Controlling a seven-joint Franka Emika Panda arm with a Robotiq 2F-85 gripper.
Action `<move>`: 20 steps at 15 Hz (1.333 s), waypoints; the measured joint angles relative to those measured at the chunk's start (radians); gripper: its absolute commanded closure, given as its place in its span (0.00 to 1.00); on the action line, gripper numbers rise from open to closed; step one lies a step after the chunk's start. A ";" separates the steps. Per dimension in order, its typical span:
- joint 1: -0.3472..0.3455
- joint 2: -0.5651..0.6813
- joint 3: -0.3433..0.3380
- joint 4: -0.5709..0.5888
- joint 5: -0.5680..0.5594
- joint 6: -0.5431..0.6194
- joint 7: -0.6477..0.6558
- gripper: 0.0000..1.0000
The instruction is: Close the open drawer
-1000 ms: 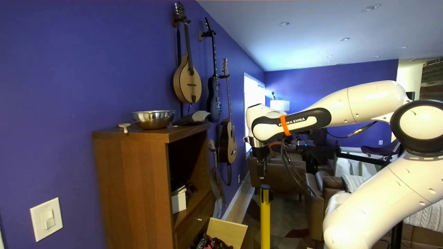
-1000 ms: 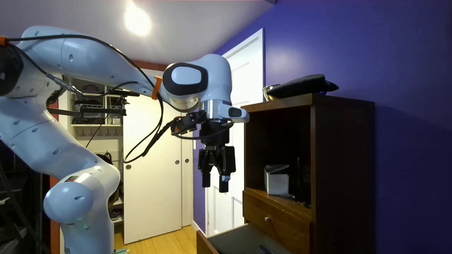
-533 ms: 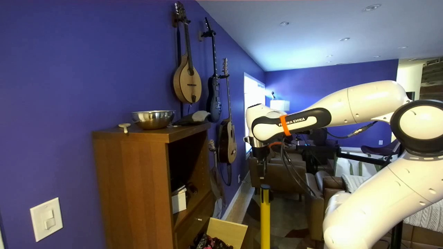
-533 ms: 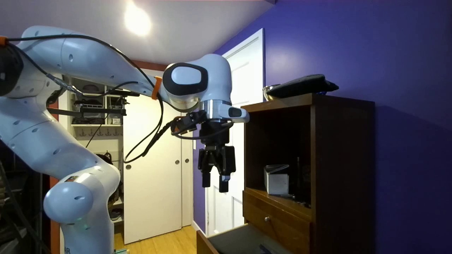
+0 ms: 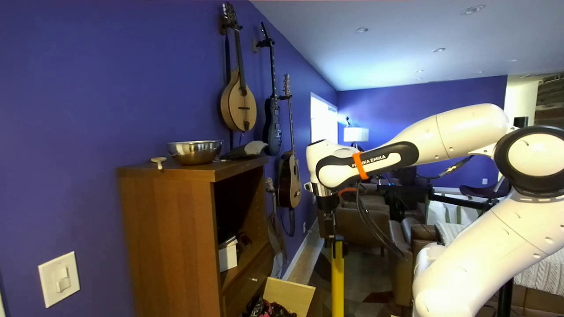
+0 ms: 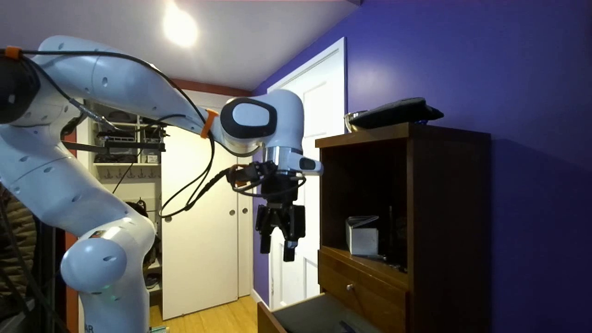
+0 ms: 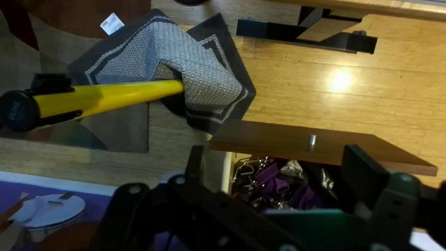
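Wrist view puts the gripper point(image 7: 275, 162) nearest, its fingers point(image 7: 195, 163) wide apart and holding nothing. Both exterior views show it lower than half a second ago, so I take the approach to have begun. To one side stands a post point(image 7: 115, 97); how near the gripper will pass it, I cannot tell. Lower down is the drawer point(image 7: 271, 137), pulled well out from the cabinet point(image 5: 172, 229), with straps point(image 7: 268, 174) heaped inside and a knob point(image 7: 312, 140) on its front point(image 7: 334, 144). It has not shifted, and the gripper hangs clear of it, so the closing itself is yet to start. Further descent should help only if the fingers come down outside that front, ready to push inward; too far in, they would land among the straps.
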 measured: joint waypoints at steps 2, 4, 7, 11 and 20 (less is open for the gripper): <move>0.043 0.035 0.032 -0.046 0.010 0.018 0.055 0.00; 0.064 0.075 0.064 -0.093 0.015 0.081 0.147 0.00; 0.053 0.113 0.077 -0.154 0.030 0.198 0.291 0.00; 0.024 0.134 0.076 -0.209 0.066 0.287 0.381 0.00; 0.042 0.281 0.081 -0.220 0.175 0.416 0.374 0.00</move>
